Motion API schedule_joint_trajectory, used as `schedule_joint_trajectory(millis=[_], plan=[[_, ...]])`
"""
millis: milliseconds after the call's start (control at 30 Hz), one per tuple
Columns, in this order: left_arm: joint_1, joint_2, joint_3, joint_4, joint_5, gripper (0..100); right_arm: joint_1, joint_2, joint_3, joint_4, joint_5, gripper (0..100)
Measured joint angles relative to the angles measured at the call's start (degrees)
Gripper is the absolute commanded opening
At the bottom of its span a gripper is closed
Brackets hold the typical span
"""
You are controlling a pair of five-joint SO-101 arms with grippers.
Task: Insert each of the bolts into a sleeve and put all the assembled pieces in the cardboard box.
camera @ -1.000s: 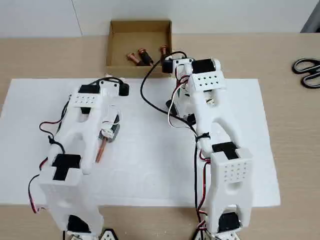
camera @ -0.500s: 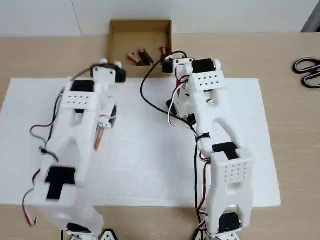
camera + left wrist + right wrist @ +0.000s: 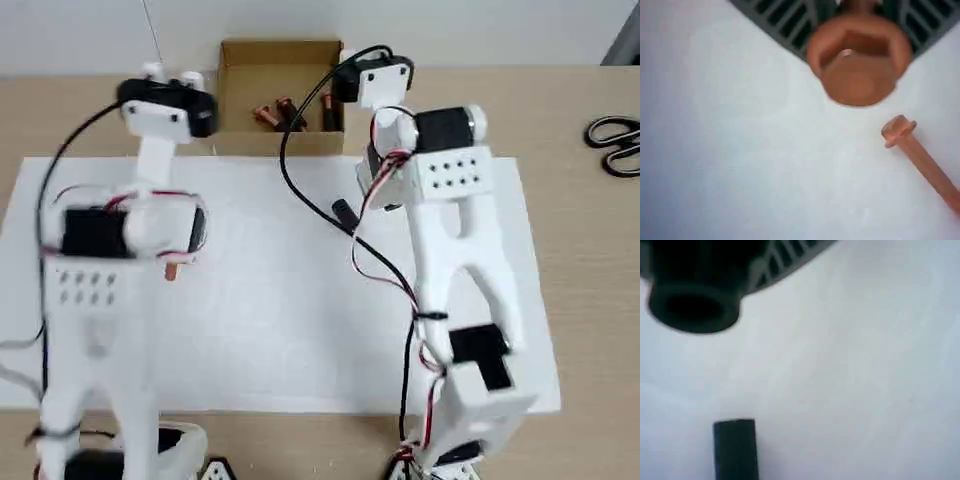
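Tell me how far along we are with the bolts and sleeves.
Done: assembled copper bolts in black sleeves lie in the brown cardboard box. In hand: left jaws hold a copper bolt, right jaws a black sleeve, unjoined. Left: a second bolt and second sleeve on the white sheet.

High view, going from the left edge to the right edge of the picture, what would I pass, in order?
Left arm carrying a bolt → cardboard box → right arm holding a sleeve → scissors.
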Motion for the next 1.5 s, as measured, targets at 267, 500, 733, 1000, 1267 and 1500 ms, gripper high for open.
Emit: schedule_joint_trajectory(millis=[267,500,733,1000,1267,1500], plan=[[0.0,-13.8,7.47,2.02,2.99,1,0.0,-23.47,18.99,0.09,0.0,0.3],[0.0,-22.07,17.49,-6.95,3.08,1,0.0,-39.65,33.85,-1.14,8.44,0.3],[3.16,-32.09,34.46,-29.54,6.42,1,0.0,-42.37,48.35,-14.42,9.32,0.3],[5.27,-35.34,41.67,-42.11,23.65,1,-3.43,-42.37,58.02,-29.8,-1.76,0.3],[5.27,-35.34,41.76,-45.19,25.93,1,-13.19,-42.37,58.9,-31.47,-9.49,0.4],[5.27,-35.34,41.76,-48.18,25.93,1,-15.3,-48.44,60.31,-32.44,-10.29,0.4]])
